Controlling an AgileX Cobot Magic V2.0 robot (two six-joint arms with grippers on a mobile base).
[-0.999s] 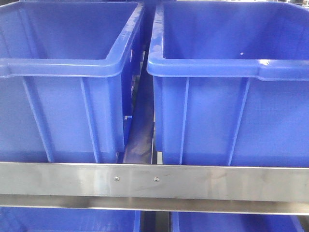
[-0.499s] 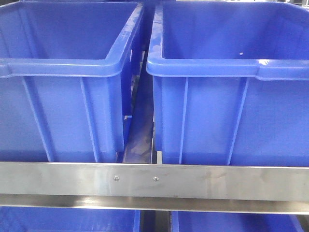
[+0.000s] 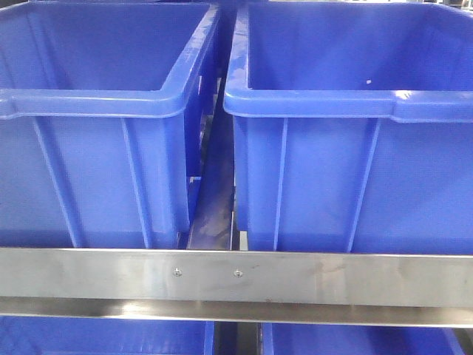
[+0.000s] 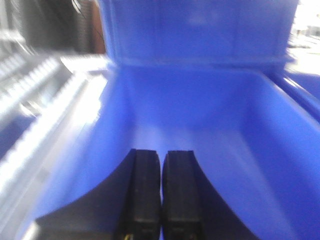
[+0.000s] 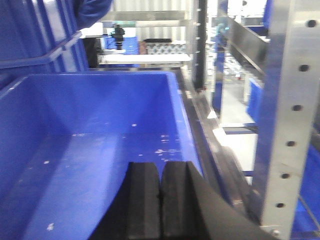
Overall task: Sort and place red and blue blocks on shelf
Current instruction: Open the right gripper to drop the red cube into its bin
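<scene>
No red or blue block shows in any view. The shelf's brushed-steel front rail with two small screws crosses the bottom of the front view. In the left wrist view my left gripper is shut with nothing between its black fingers, hovering over the inside of a blue bin. In the right wrist view my right gripper is also shut and holds nothing, above the floor of another blue bin. Neither gripper appears in the front view.
Two large blue plastic bins stand side by side on the shelf with a narrow gap between them. More blue bins sit on the tier below. A perforated steel upright rises right of the right gripper. Roller tracks run left of the left bin.
</scene>
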